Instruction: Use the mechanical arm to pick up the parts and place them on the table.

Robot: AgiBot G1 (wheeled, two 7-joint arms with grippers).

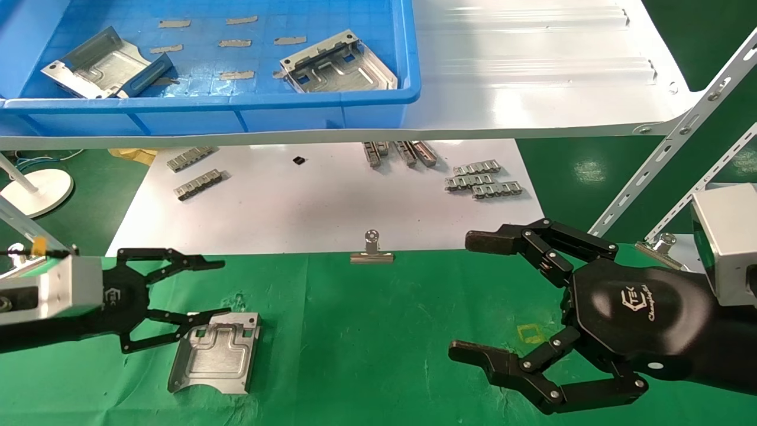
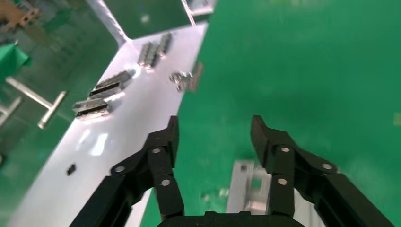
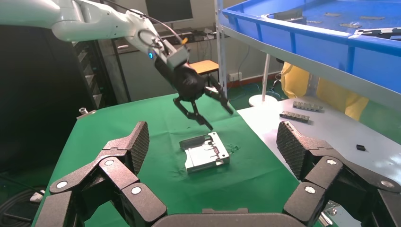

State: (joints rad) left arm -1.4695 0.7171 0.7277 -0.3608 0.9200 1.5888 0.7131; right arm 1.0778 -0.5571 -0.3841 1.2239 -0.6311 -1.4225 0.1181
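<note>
A silver stamped part (image 1: 216, 353) lies flat on the green table (image 1: 366, 343) at the front left; it also shows in the right wrist view (image 3: 206, 152) and partly in the left wrist view (image 2: 246, 189). My left gripper (image 1: 216, 288) is open and empty, hovering just above the part's far edge, apart from it; it shows in its own wrist view (image 2: 215, 130) and, farther off, in the right wrist view (image 3: 215, 113). My right gripper (image 1: 467, 296) is open and empty over the table's right side, also in its wrist view (image 3: 213, 144). Two more parts (image 1: 97, 65) (image 1: 338, 64) lie in the blue bin.
The blue bin (image 1: 331, 97) sits on a glossy white shelf (image 1: 532, 71) at the back. A white sheet (image 1: 331, 195) below holds grey toothed link strips (image 1: 482, 180) (image 1: 198, 183). A silver binder clip (image 1: 371, 251) sits at the cloth's far edge. Metal shelf struts (image 1: 668, 148) rise on the right.
</note>
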